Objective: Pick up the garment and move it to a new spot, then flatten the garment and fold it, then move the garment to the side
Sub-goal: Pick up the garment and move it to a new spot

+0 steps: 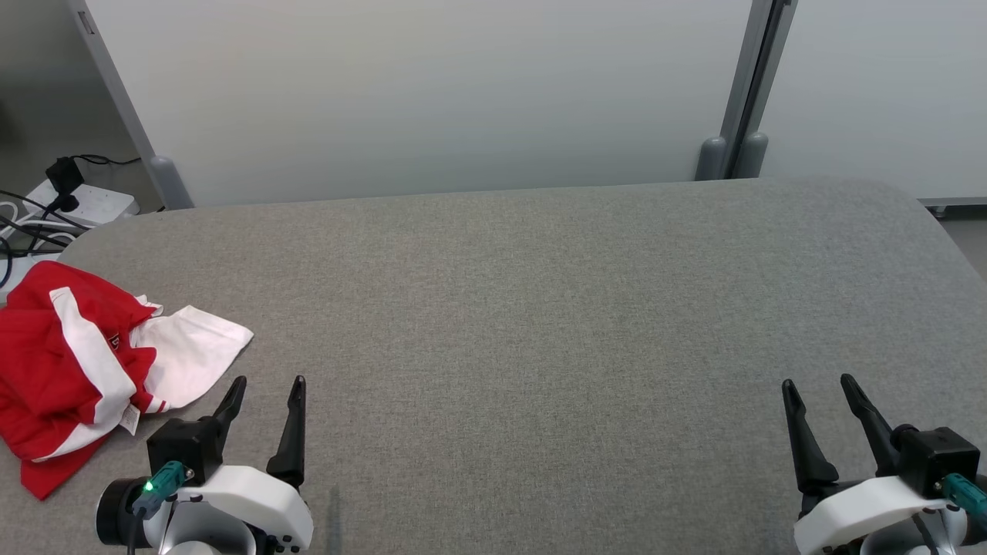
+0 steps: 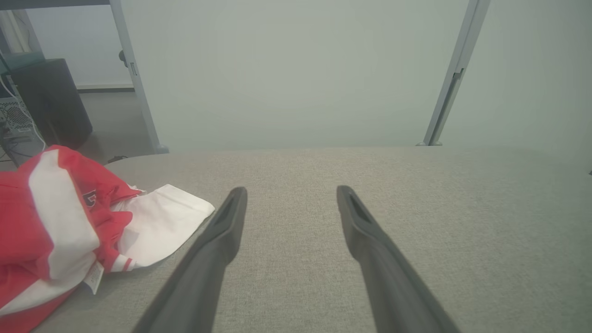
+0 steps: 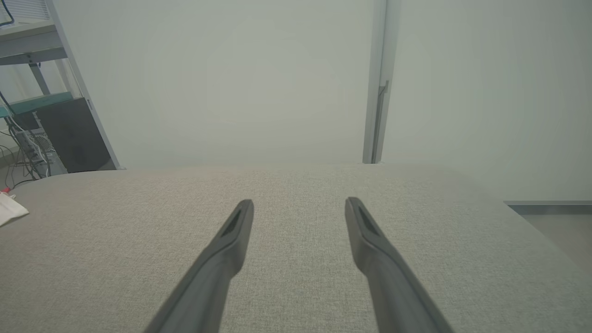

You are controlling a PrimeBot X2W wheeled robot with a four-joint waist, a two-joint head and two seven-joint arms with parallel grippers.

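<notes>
A crumpled red and white garment (image 1: 85,362) lies in a heap at the left edge of the grey fabric table (image 1: 540,324), one white part spread toward the middle. In the left wrist view the garment (image 2: 69,226) fills the left side, a small label hanging at its near edge. My left gripper (image 1: 268,383) is open just right of the garment, not touching it; its fingers (image 2: 222,231) hold nothing. My right gripper (image 1: 817,381) is open over the table's lower right, far from the garment, with nothing between its fingers (image 3: 370,240). A white corner of the garment (image 3: 10,209) peeks in at the far left.
A pale partition wall with grey posts (image 1: 740,85) stands behind the table. A power strip with cables (image 1: 69,202) lies on the floor at the back left. A dark cabinet (image 2: 51,101) and shelving (image 3: 27,46) stand beyond the table's left end.
</notes>
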